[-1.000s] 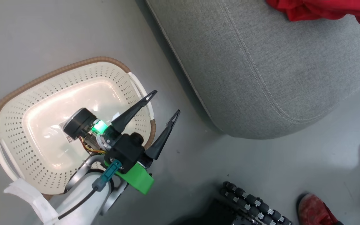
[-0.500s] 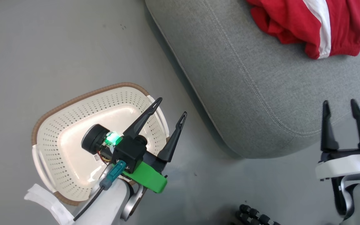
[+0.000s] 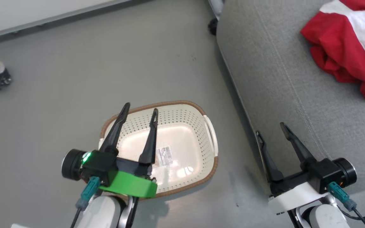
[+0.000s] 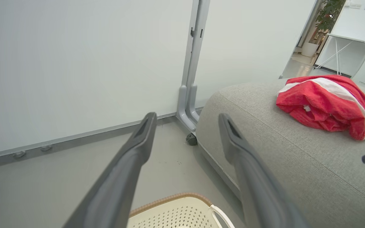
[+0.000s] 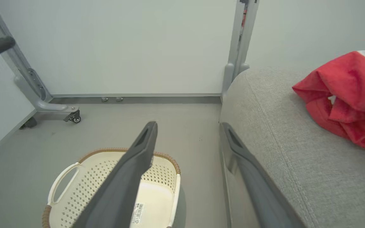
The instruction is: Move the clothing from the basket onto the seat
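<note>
Both spread apart: left pincer (image 3: 141, 107) and right pincer (image 3: 270, 129) hold nothing, since clothing (image 3: 337, 47) lies far right on seat (image 3: 280, 79), basket (image 3: 182, 118) bare.

Clothing (image 3: 341, 53), beyond the right gripper (image 3: 270, 128), ran off the head view's right edge; the left gripper (image 3: 141, 107) covered part of the basket (image 3: 196, 126); the label (image 3: 164, 155) beside its finger was unreadably small.
</note>
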Controlling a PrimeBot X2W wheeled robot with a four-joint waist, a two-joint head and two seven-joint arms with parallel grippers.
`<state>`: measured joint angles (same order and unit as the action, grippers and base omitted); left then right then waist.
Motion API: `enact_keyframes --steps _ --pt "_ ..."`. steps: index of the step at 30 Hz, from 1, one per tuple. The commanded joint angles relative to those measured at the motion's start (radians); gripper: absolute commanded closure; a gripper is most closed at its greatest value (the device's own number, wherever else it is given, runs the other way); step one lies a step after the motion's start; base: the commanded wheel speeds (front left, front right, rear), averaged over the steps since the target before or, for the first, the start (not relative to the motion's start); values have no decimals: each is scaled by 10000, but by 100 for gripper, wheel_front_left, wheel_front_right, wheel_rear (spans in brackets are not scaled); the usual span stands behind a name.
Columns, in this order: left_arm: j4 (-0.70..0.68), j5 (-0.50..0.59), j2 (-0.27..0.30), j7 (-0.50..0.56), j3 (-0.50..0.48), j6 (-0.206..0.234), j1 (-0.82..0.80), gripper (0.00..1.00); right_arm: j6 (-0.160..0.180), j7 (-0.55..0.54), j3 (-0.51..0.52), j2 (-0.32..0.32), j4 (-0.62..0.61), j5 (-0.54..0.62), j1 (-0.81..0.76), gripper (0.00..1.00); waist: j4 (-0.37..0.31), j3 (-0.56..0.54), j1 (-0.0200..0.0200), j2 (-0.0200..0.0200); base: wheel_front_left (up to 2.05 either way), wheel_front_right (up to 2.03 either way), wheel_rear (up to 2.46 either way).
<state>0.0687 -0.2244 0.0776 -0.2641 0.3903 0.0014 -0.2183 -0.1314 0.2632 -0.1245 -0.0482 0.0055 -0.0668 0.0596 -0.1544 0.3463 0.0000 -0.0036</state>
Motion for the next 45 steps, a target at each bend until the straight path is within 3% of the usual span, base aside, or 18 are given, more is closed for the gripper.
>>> enact_keyframes --steps 1,7,15,25,31,45 --pt "-157 172 -83 0 -340 76 448 0 15 25 -39 -53 31 71 -227 0 1577 -1521 0 36 0 0 0" --pt "-1203 376 -224 -1 -1719 -635 1673 0 15 25 86 -57 -155 -38 -593 0 2178 -2310 0 36 0 0 0" --pt "-1854 252 -266 0 -2847 -1246 3364 0 15 25 89 -305 -476 -422 -1350 0 2259 -3185 0 36 0 0 0" --pt "-1976 60 -271 -1 -3539 -1326 4410 0 15 25 930 -387 -1108 -604 -2330 0 2109 -3480 0 36 0 0 0" --pt "-1671 -320 -266 -3 -3504 -1329 4891 0 15 25 1216 -362 -1292 -672 -2692 0 2015 -3530 0 36 0 0 0" --pt "-1423 1 -120 -1 -3057 -1326 4954 0 15 24 1194 -323 -968 -584 -2930 0 2001 -3818 0 36 0 0 0"
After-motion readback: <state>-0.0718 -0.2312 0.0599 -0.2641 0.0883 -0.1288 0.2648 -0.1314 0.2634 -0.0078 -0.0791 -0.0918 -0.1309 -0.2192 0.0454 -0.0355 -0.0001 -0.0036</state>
